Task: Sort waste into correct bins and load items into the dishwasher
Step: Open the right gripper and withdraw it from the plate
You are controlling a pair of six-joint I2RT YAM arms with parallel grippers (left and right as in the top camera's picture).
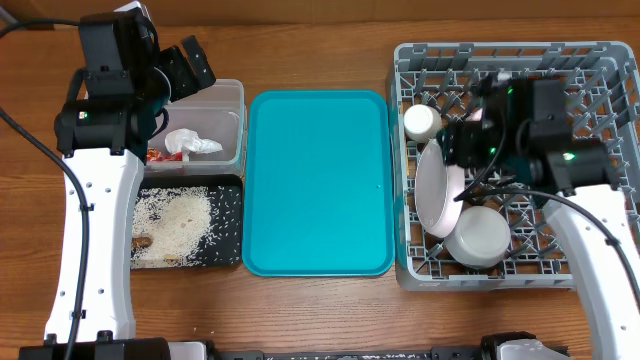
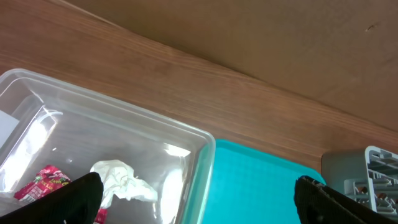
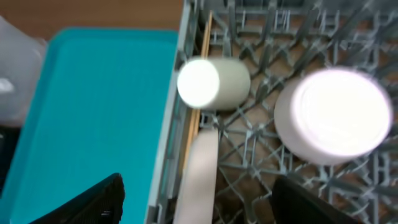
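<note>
The grey dishwasher rack (image 1: 500,50) at the right holds the white cup (image 1: 420,122) on its side, the pale plate (image 1: 435,190) standing on edge, and the white bowl (image 1: 478,235) upside down. My right gripper (image 3: 198,183) hangs open over the plate's rim (image 3: 199,174), both fingers apart from it. The cup (image 3: 211,83) and bowl (image 3: 336,115) lie just beyond. My left gripper (image 2: 198,186) is open and empty above the clear tub (image 2: 124,124), which holds the crumpled tissue (image 2: 121,180) and the red wrapper (image 2: 43,183). Rice scraps (image 1: 175,225) lie in the black tray (image 1: 232,225).
The large teal tray (image 1: 318,180) lies between the bins and the rack, with nothing on it. The rack's upright pegs (image 3: 261,143) surround the dishes. Both white arms reach in from the table's front edge.
</note>
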